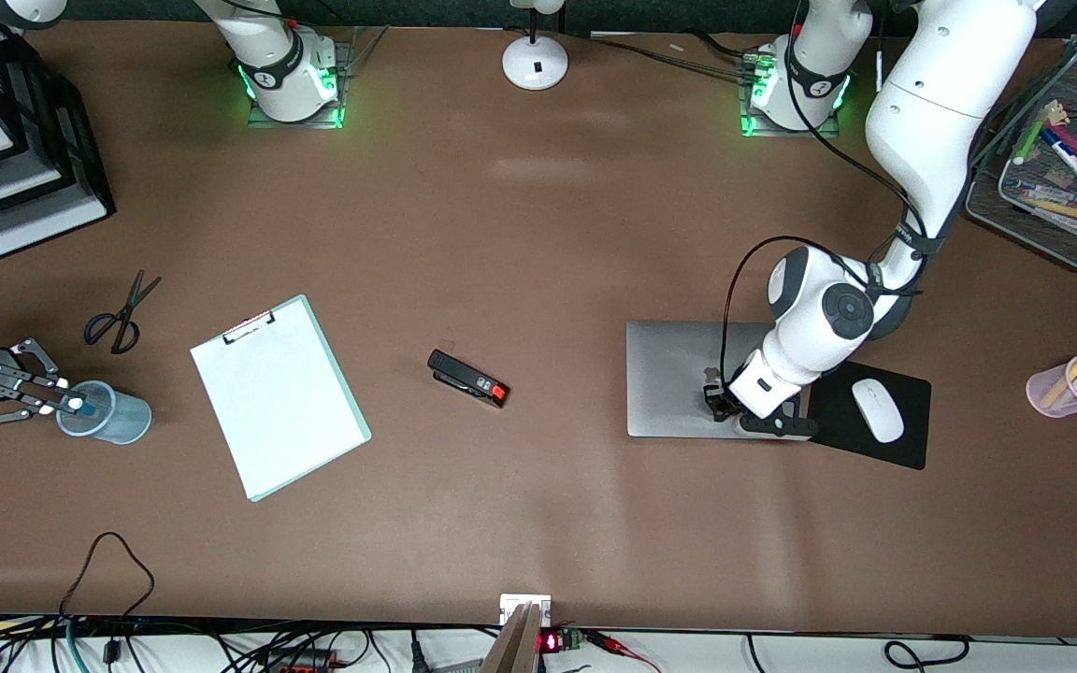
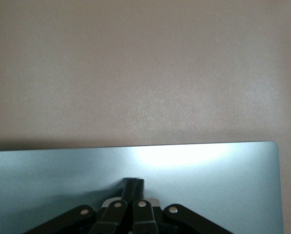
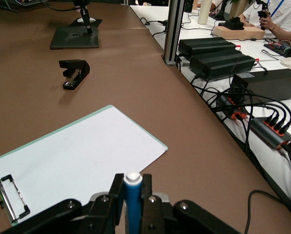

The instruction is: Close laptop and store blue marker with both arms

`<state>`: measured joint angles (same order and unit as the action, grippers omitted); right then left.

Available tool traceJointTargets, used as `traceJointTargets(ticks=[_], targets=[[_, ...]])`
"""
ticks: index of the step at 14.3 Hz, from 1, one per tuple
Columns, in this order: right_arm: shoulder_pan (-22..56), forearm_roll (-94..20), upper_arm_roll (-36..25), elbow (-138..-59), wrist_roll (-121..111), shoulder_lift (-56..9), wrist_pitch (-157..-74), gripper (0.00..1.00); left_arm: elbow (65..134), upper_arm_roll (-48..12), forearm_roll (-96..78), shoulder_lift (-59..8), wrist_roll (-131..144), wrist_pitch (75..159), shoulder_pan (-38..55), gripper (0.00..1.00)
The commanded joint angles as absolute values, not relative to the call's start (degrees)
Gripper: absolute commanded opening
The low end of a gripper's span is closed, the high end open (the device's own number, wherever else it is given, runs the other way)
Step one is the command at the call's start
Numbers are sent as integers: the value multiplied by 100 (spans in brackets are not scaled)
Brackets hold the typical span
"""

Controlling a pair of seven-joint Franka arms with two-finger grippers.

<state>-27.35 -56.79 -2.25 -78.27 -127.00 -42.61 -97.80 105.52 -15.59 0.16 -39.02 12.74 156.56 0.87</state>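
The laptop (image 1: 674,379) lies shut and flat on the table toward the left arm's end, its silver lid up, with a black mousepad (image 1: 912,439) touching its edge at 3 o'clock in the front view and a white mouse (image 1: 878,409) on that pad. The left gripper (image 1: 724,404) presses down on the lid near the mousepad side; in the left wrist view its fingers (image 2: 134,186) are drawn fully together, tips against the lid (image 2: 209,185), holding nothing.

At the right arm's end, the right gripper (image 1: 66,404) is over the rim of a pale blue cup (image 1: 113,421), clamped tight on the blue marker (image 1: 80,406). The right wrist view shows the marker (image 3: 133,200) pinched between the two fingers (image 3: 114,195), its whitish end poking out past them.

From the cup, a pair of scissors (image 1: 120,316) sits at 12 o'clock, a clipboard with white paper (image 1: 279,394) at 3 o'clock, and a black stapler (image 1: 467,378) farther along the same line.
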Motion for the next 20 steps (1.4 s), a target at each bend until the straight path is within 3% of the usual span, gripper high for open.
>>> traceJointTargets(ticks=[1,9,20], targets=[[-2909,-5818,-149,-7646,-12744,-4395,-9615,100,10354,-1547,132,-3815,1239,15418,88,0],[-2585,-4704,-158,-7629,-10437,-3921,-9633,100,9336,-1564,421,-2910,1222,12563,53,0],[-1144,-1997,-141,-7681,-5392,-2594,-9589,100,7077,-1644,571,-2637,783,9003,44,3]])
